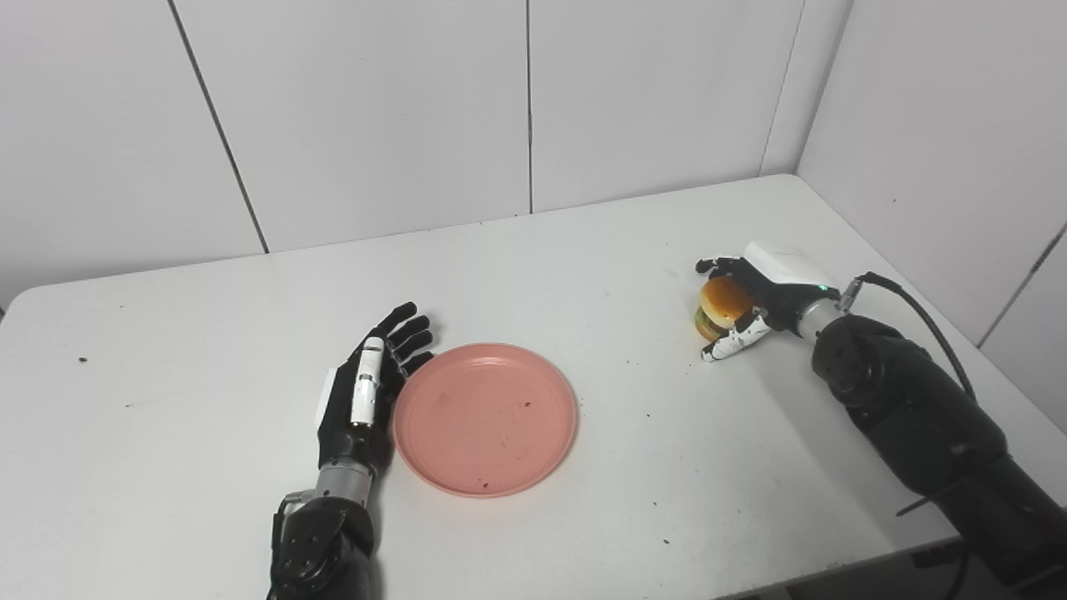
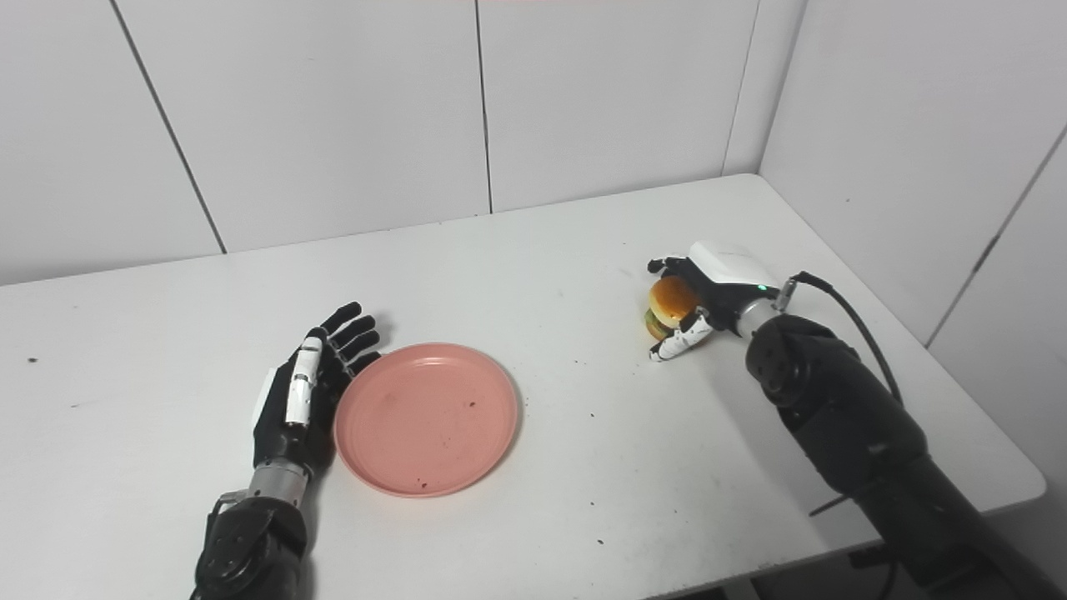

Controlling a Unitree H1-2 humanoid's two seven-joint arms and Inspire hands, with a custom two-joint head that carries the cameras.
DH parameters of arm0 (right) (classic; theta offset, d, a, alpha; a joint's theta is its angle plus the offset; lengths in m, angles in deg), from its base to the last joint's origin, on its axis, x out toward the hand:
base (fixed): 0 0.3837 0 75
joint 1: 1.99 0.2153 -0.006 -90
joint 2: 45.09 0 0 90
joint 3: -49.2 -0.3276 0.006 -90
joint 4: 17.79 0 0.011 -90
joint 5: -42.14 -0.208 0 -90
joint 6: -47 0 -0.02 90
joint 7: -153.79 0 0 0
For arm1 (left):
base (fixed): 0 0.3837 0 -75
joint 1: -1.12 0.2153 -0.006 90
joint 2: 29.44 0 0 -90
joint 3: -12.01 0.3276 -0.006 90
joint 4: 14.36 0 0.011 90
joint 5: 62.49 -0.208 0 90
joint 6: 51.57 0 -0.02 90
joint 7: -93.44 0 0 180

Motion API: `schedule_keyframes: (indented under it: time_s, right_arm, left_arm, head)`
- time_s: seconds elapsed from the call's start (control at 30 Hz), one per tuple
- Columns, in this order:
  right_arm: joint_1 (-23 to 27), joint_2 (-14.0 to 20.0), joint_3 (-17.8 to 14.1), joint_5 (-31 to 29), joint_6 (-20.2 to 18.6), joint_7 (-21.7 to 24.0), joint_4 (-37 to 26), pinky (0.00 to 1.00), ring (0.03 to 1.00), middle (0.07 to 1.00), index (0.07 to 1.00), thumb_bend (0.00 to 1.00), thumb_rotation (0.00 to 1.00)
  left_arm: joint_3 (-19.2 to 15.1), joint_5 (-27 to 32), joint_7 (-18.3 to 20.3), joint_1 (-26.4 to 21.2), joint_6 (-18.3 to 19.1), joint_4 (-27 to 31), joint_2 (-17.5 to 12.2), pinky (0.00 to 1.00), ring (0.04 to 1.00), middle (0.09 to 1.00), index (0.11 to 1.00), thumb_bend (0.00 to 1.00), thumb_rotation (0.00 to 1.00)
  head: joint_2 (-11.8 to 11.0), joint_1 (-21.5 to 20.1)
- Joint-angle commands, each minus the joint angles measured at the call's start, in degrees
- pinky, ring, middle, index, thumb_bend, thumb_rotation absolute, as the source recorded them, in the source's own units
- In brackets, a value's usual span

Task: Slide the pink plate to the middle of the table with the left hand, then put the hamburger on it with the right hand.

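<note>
The pink plate (image 1: 486, 419), round, shallow and flecked with dark crumbs, lies flat and empty. The hamburger (image 1: 722, 307), orange-bunned, sits well right of the plate and farther back.

Right hand (image 2: 696, 304) around hamburger (image 2: 669, 302)

Plain white table (image 1: 583, 250) dotted with dark crumbs, pushed into a corner of white panelled walls (image 1: 375, 108) (thin dark seams between panels); light is even, no harsh shadows.

Bright, even overhead light; soft shadows, sharp focus.
</note>
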Motion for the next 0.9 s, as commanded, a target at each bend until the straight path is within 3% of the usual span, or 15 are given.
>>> schedule_keyframes:
  time_s: [0.0, 0.17, 0.27, 0.4, 0.53, 0.77, 0.87]
  right_arm:
    - [0.5, 1.0, 0.2, 2.1, 2.4, -2.9, 0.8, 0.35, 0.431, 0.501, 0.704, 0.56, 0.01]
    - [-0.2, 0.2, -1.4, 2.0, 4.0, -7.8, -0.1, 0.17, 0.242, 0.471, 0.605, 0.55, 0.00]
    - [-0.3, -0.5, -2.6, 1.8, 4.2, -10.2, -1.1, 0.14, 0.219, 0.469, 0.577, 0.55, 0.00]
    - [-0.5, -1.3, -4.2, 1.0, 6.0, -12.9, -2.5, 0.19, 0.266, 0.472, 0.492, 0.52, 0.00]
    - [-0.6, -2.4, -5.5, 0.1, 4.3, -11.5, -6.8, 0.22, 0.305, 0.474, 0.487, 0.52, 0.00]
    - [-0.4, -4.9, -5.8, 0.1, 2.6, -8.3, -13.9, 0.17, 0.252, 0.471, 0.487, 0.52, 0.00]
    - [0.0, -6.4, -5.7, 0.7, 1.9, -6.7, -16.2, 0.19, 0.276, 0.474, 0.487, 0.52, 0.00]
  left_arm:
    - [-0.2, 0.3, 0.0, 1.1, 0.4, -1.1, 0.0, 0.76, 0.803, 0.786, 0.756, 0.21, 0.95]
    - [-0.2, -0.2, -0.7, 1.2, 0.5, -0.7, 0.3, 0.75, 0.796, 0.781, 0.750, 0.22, 0.95]
    - [-0.2, 0.1, -0.3, 1.2, 1.0, -0.6, 0.2, 0.76, 0.802, 0.786, 0.755, 0.22, 0.97]
    - [-0.1, -0.1, -0.5, 1.3, 0.7, -0.5, 0.3, 0.77, 0.805, 0.789, 0.758, 0.21, 0.95]
    - [0.0, -0.2, -0.5, 1.3, 0.8, -0.3, 0.4, 0.76, 0.800, 0.784, 0.752, 0.22, 0.95]
    - [0.4, -0.3, -0.4, 1.2, 0.7, -0.3, 0.3, 0.75, 0.798, 0.786, 0.757, 0.22, 0.97]
    - [0.4, -0.3, -0.2, 1.2, 0.4, -0.4, 0.3, 0.75, 0.800, 0.788, 0.758, 0.21, 0.98]
  head:
    - [0.0, 0.1]
    - [0.0, 0.2]
    - [0.1, 0.2]
    - [0.3, 0.4]
    - [0.5, 0.8]
    - [0.7, 1.2]
    - [0.7, 1.5]
